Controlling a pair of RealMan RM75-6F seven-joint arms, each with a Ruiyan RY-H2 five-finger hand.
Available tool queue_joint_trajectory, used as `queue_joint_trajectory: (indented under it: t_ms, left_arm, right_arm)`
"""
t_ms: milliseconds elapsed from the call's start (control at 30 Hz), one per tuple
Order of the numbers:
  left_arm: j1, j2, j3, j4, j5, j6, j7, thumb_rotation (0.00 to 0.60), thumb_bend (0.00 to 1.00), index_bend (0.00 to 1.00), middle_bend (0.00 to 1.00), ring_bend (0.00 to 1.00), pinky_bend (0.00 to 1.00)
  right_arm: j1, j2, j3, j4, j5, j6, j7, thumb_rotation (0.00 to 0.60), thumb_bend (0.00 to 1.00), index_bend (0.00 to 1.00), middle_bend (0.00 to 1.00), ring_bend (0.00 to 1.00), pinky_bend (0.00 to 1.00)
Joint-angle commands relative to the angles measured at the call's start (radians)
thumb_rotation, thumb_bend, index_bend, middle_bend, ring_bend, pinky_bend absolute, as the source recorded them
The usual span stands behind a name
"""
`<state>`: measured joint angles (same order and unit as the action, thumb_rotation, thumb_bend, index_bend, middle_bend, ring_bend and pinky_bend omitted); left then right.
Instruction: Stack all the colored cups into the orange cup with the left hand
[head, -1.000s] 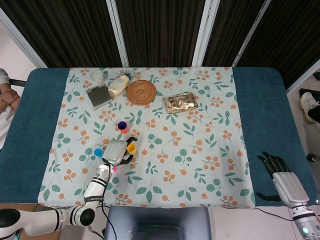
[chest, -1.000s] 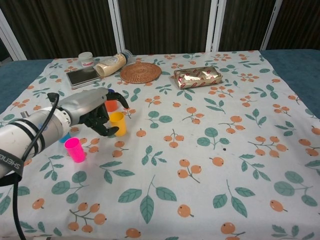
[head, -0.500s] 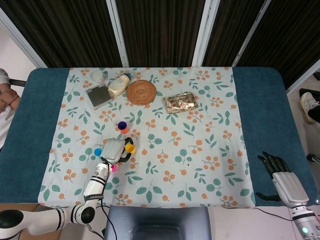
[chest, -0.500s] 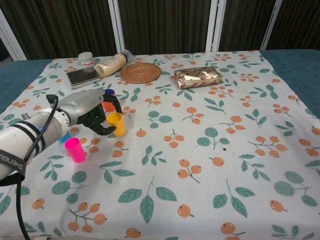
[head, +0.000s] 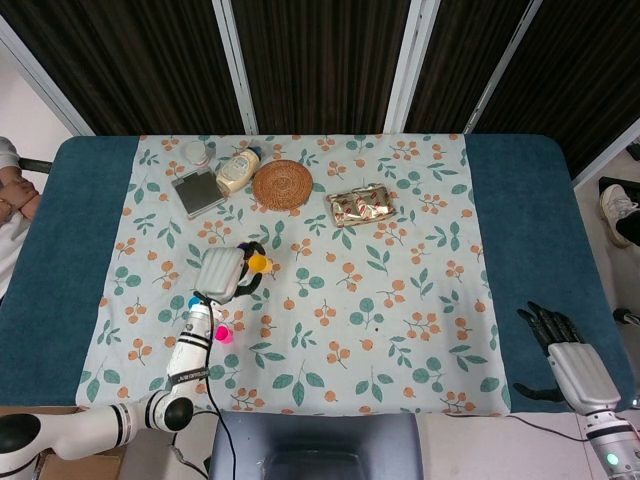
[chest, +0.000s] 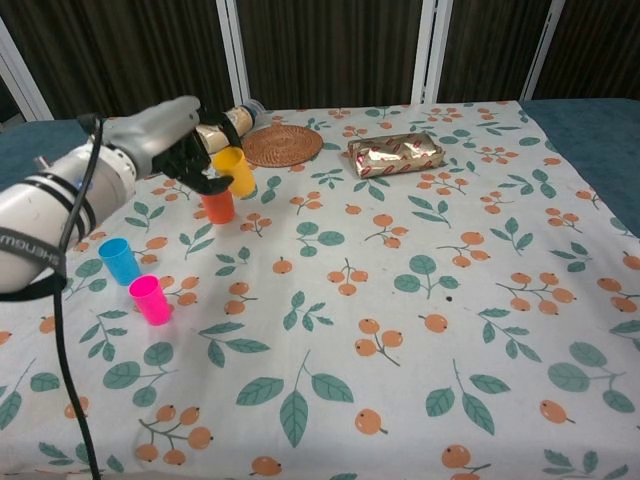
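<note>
My left hand (chest: 170, 138) holds a yellow cup (chest: 235, 170) in the air, tilted, just above and slightly right of the orange cup (chest: 218, 206) that stands on the floral cloth. In the head view the left hand (head: 222, 272) and the yellow cup (head: 259, 263) hide the orange cup. A blue cup (chest: 120, 261) and a pink cup (chest: 151, 299) stand upright nearer the front left; the pink cup (head: 223, 334) also shows beside my forearm. My right hand (head: 568, 358) rests at the table's right front corner with its fingers apart, holding nothing.
At the back of the cloth lie a woven round coaster (chest: 281, 145), a gold-wrapped box (chest: 396, 152), a lying cream bottle (head: 238, 169), a dark flat device (head: 198, 192) and a small jar (head: 196, 152). A person's arm (head: 10, 195) shows at the far left edge.
My left hand has lifted the yellow cup off the cloth and carried it away from me, to above the orange cup. The blue cup is now uncovered. The right hand has not moved.
</note>
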<state>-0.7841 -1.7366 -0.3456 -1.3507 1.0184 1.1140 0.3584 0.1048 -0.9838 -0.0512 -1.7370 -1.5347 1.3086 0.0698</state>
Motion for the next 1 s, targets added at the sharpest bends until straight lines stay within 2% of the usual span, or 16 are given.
queue_joint_trajectory:
  t_ms: [33, 167, 400, 800, 900, 1000]
  left_arm:
    - [-0.028, 0.007, -0.04, 0.028, -0.025, 0.004, 0.019, 0.6, 0.38, 0.51, 1.0, 1.0, 1.0]
    - [-0.042, -0.008, -0.05, 0.09, -0.063, -0.018, 0.027, 0.6, 0.38, 0.52, 1.0, 1.0, 1.0]
    - [-0.05, -0.048, -0.034, 0.201, -0.086, -0.059, 0.0, 0.6, 0.38, 0.52, 1.0, 1.0, 1.0]
    - [-0.059, -0.081, -0.015, 0.27, -0.089, -0.089, -0.004, 0.6, 0.37, 0.5, 1.0, 1.0, 1.0]
    - [-0.059, -0.086, -0.012, 0.281, -0.09, -0.094, -0.004, 0.6, 0.37, 0.4, 1.0, 1.0, 1.0]
    - [-0.057, -0.082, -0.007, 0.277, -0.094, -0.105, -0.001, 0.6, 0.37, 0.09, 1.0, 1.0, 1.0]
  right_arm:
    - [0.001, 0.001, 0.001, 0.0, 0.002, -0.002, 0.002, 0.6, 0.19, 0.0, 0.0, 0.0, 0.0]
    - [0.001, 0.0, 0.002, 0.001, 0.004, -0.001, 0.0, 0.6, 0.19, 0.0, 0.0, 0.0, 0.0]
    - [0.002, -0.003, 0.006, 0.0, 0.013, -0.005, -0.007, 0.6, 0.19, 0.0, 0.0, 0.0, 0.0]
    - [0.001, -0.002, 0.008, -0.001, 0.015, -0.003, -0.006, 0.6, 0.19, 0.0, 0.0, 0.0, 0.0]
    - [0.001, -0.001, 0.008, -0.001, 0.014, -0.002, -0.005, 0.6, 0.19, 0.0, 0.0, 0.0, 0.0]
    - [0.002, -0.001, 0.008, 0.0, 0.014, -0.003, -0.005, 0.6, 0.19, 0.0, 0.0, 0.0, 0.0]
